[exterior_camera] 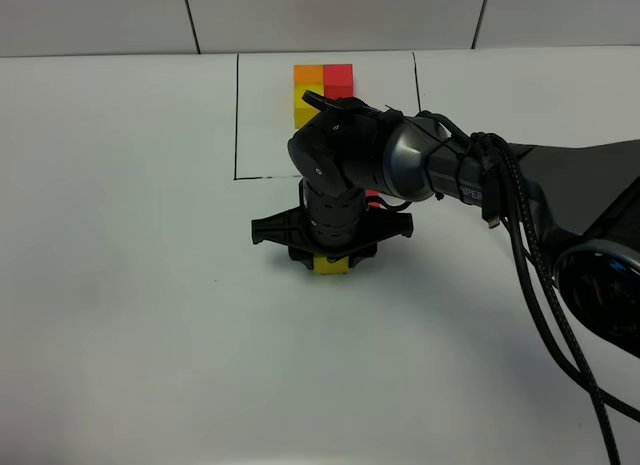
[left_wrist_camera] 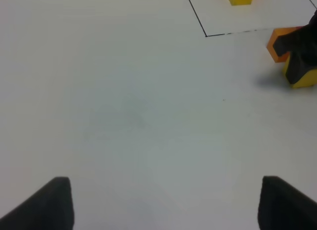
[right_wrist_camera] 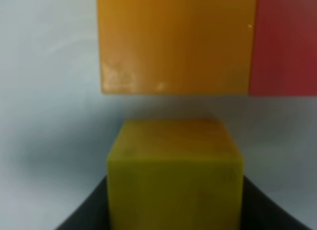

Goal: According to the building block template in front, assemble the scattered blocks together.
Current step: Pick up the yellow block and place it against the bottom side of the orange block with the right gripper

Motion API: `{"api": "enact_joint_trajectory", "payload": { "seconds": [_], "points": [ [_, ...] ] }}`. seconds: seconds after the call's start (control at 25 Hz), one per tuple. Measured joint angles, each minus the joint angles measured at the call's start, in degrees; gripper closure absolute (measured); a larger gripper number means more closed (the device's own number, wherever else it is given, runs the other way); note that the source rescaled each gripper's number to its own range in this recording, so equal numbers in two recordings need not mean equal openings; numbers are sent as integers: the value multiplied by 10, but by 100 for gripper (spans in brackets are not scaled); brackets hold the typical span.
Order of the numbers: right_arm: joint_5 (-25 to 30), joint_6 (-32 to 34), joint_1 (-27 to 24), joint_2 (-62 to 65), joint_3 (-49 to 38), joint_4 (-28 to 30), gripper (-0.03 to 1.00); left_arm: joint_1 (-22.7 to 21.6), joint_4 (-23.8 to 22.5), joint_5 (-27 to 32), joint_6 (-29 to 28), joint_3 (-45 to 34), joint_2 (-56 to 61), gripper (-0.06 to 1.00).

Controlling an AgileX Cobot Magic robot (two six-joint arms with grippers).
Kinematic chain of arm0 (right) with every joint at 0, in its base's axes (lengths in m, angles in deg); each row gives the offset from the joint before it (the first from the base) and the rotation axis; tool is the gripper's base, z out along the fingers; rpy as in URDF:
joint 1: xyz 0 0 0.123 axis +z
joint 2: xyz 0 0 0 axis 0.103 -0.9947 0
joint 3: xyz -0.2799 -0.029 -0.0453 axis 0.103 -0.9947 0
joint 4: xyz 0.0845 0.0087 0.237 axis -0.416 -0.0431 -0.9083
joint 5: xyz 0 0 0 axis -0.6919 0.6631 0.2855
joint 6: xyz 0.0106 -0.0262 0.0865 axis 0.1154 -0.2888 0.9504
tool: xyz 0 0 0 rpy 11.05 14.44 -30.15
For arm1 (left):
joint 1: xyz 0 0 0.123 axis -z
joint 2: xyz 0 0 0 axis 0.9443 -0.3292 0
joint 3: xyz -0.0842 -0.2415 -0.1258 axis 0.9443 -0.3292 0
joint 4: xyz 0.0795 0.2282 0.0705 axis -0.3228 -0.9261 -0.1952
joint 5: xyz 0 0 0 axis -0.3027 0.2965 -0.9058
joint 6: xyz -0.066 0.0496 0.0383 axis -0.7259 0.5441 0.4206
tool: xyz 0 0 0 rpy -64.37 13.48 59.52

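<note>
We have the right pincer [exterior_camera: 331, 256] closed on the yellow block [right_wrist_camera: 173, 175], a dark finger on each of two opposite side faces, so the cube can be steered squarely without twisting. The orange block [right_wrist_camera: 173, 42] and the red block [right_wrist_camera: 285, 42] sit side by side with faces touching. That matches one arm of the building block template [exterior_camera: 322, 88] (orange corner, red and yellow arms, inside the black drawn lines at the far side of the table [exterior_camera: 120, 285]).

The yellow block in the pincer lies just short of the orange one, lined up with it but apart, and a narrow strip of table shows between them. We judge that a short, straight push would close that gap and finish the L.

From the high view the arm hides the orange cube and most of the red, so we cannot say there how square the pair sits.

The left pincer [left_wrist_camera: 166, 205] hangs wide open over the table, well off to the side, holding nothing.
</note>
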Motion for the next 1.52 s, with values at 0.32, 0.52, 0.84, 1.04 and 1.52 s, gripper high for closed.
{"api": "enact_joint_trajectory", "payload": {
  "seconds": [0.32,0.52,0.84,1.04,1.52],
  "points": [
    [-12,0,-6,-7,3,-1,95,0,0,0,0,0,0,24],
    [-24,1,-10,-11,4,6,95,0,0,0,0,0,0,24],
    [-35,6,-11,-13,4,26,95,0,0,0,0,0,0,24],
    [-36,9,-11,-15,4,27,95,0,0,0,0,0,0,24],
    [-37,17,-11,-15,4,29,95,0,0,0,0,0,0,24]
  ]
}}
